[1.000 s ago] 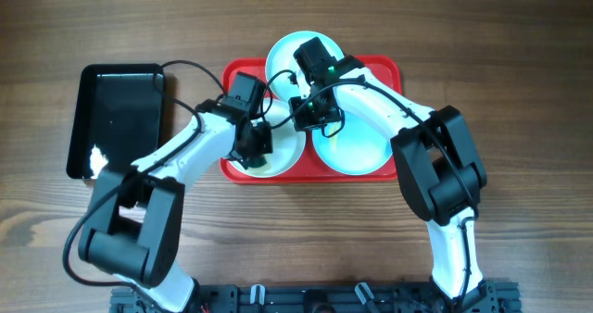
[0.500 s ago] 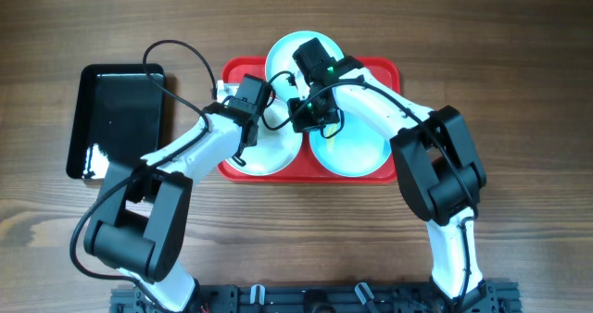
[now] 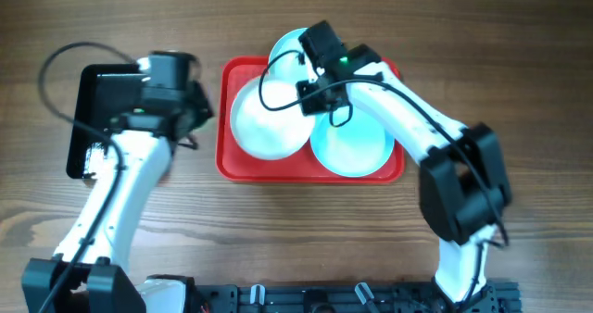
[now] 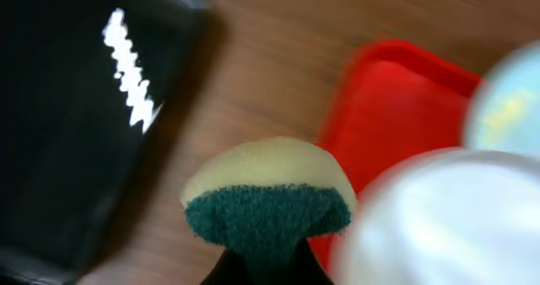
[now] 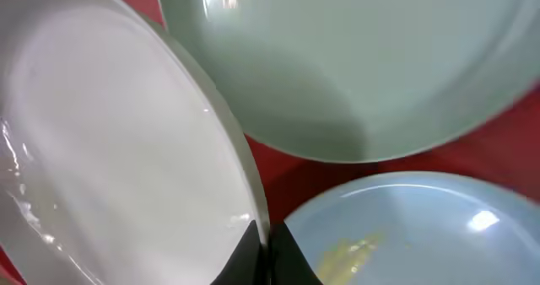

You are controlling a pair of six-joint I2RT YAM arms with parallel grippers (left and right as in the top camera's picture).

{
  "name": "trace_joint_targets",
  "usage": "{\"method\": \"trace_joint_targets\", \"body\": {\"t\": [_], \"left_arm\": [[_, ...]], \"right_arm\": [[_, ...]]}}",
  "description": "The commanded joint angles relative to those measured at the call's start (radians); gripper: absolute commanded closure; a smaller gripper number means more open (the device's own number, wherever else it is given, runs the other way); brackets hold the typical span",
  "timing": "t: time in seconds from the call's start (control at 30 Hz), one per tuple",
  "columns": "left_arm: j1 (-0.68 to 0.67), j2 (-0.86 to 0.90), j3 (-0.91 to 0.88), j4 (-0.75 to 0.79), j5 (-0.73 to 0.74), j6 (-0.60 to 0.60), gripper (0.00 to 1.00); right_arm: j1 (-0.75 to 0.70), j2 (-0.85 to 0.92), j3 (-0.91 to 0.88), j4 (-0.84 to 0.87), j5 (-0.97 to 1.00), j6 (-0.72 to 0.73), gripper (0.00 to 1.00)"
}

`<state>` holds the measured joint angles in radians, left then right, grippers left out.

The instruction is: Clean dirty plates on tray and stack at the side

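The red tray (image 3: pixel 227 165) lies mid-table and shows in the left wrist view (image 4: pixel 384 108). On it are a white plate (image 3: pixel 264 123), a turquoise plate (image 3: pixel 352 151) at the right and another turquoise plate (image 3: pixel 289 46) at the back. My right gripper (image 3: pixel 310 98) is shut on the white plate's rim (image 5: pixel 253 192) and holds it tilted up. The near turquoise plate (image 5: pixel 422 234) carries a yellow smear; the back one (image 5: pixel 363 57) does too. My left gripper (image 3: pixel 195 111) is shut on a yellow-and-green sponge (image 4: pixel 266 196), left of the tray.
A glossy black tray (image 3: pixel 116 100) lies at the left, also in the left wrist view (image 4: pixel 76 125). Bare wooden table (image 3: pixel 296 230) lies in front of the red tray. Cables loop over both arms.
My left arm has swung left off the white plate with the sponge, to between the two trays. The white plate has risen and tilted in my right gripper.
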<state>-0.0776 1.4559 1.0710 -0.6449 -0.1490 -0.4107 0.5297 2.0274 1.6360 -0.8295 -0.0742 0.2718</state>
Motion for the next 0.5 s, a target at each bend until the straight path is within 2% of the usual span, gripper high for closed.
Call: {"method": "trace_joint_targets", "body": {"t": [0.0, 0.27, 0.33, 0.47], "left_arm": [[0.138, -0.001, 0.01, -0.066, 0.03, -0.023, 0.96], [0.274, -0.001, 0.008, -0.092, 0.029, 0.007, 0.96], [0.289, 0.0, 0.008, -0.093, 0.029, 0.007, 0.96], [0.299, 0.0, -0.002, -0.09, 0.029, 0.007, 0.96]], "right_arm": [[0.035, -0.125, 0.027, 0.006, 0.203, -0.011, 0.96], [0.137, -0.18, 0.027, 0.088, 0.549, -0.089, 0.96], [0.168, -0.18, 0.027, 0.113, 0.617, -0.161, 0.96], [0.224, -0.18, 0.027, 0.185, 0.692, -0.399, 0.96]]}}
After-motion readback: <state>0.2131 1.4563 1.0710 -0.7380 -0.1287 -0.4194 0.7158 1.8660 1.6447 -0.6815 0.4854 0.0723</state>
